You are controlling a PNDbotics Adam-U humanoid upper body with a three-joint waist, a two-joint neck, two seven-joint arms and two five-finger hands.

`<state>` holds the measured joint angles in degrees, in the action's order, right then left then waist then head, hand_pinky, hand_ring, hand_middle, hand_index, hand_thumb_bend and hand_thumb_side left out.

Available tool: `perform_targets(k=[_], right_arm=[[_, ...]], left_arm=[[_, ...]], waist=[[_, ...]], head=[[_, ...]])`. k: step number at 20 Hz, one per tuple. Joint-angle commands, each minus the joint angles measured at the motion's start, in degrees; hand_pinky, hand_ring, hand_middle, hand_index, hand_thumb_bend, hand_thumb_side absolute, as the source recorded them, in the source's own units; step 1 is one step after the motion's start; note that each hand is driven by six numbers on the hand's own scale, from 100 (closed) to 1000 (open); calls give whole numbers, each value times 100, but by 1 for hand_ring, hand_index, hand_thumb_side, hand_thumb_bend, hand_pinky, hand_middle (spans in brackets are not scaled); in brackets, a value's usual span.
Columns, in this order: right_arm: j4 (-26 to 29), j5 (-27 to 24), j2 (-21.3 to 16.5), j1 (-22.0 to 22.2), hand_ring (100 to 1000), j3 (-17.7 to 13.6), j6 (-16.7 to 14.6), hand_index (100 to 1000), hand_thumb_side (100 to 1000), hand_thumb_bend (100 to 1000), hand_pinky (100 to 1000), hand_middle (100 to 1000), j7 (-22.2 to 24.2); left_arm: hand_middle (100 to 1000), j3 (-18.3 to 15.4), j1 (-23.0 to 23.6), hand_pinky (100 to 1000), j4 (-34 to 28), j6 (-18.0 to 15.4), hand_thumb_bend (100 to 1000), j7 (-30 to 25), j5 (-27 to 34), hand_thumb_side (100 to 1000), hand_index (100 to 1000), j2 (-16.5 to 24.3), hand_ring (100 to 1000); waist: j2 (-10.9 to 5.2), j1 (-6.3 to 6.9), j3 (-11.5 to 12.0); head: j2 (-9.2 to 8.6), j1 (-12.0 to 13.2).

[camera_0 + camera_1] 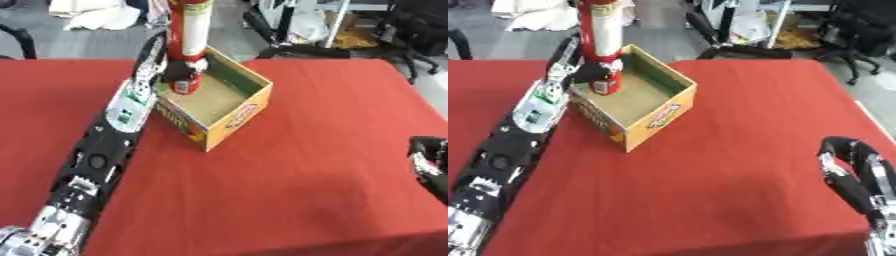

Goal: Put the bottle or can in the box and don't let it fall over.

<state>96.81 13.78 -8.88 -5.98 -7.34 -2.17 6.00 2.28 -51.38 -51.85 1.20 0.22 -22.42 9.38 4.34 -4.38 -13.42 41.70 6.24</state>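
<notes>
A tall can [191, 30], red at both ends with a white middle, is held upright in the air over the left part of an open yellow cardboard box [238, 116]. My left arm reaches up from the lower left, and my left hand [178, 71] is shut round the can's lower part, just over the box's rim. The can's base [182, 87] is over the box; it does not rest on the floor. My right hand [849, 172] rests open at the lower right, fingers up, far from the box.
The box sits on a red tablecloth [306, 165] near the table's far edge. Beyond that edge are black chairs [859, 30], a metal frame and a white cloth [92, 15] on the floor.
</notes>
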Motion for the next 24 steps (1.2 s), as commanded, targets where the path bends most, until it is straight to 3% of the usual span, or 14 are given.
perform_targets(k=[1,4,8,12,15,20,24], right_arm=[[35,-46,-65,-43,789,6,-21,683,437,100,894,739,32],[29,-46,-57,-31,789,-6,-19,683,439,100,894,739,28],[36,-45,-49,-41,789,-13,-18,683,445,100,894,739,28],[44,-34,-44,-44,790,-37,-12,684,449,100,894,739,18],[53,-20,-62,-37,790,-88,5,684,451,100,895,739,-19],[81,8,-110,-53,790,-152,27,684,454,100,895,739,-72],[104,-6,-119,-43,789,-196,44,684,465,100,895,738,-99]], left_arm=[[864,61,-212,966,274,-207,582,12,-798,780,921,-1,936],[888,61,-175,976,437,-370,698,-13,-1530,821,998,-3,946],[909,-33,-95,990,435,-477,877,30,-1775,969,1000,38,954],[912,-50,45,998,62,-453,863,91,-1591,970,1000,228,960],[906,-99,421,999,-905,-391,822,134,-1087,907,1000,407,960],[896,-96,1567,994,-3077,-312,758,-116,51,872,1000,829,956],[891,-403,2697,988,-4475,-204,618,-226,496,800,1000,1020,953]], waist=[[-84,1,-39],[-79,1,-52],[-82,5,2],[-82,16,58],[-68,42,151],[-45,88,349],[-28,117,462]], head=[[-41,36],[-35,15],[-12,-4],[-38,-42],[-71,-140],[-109,-307],[-121,-400]])
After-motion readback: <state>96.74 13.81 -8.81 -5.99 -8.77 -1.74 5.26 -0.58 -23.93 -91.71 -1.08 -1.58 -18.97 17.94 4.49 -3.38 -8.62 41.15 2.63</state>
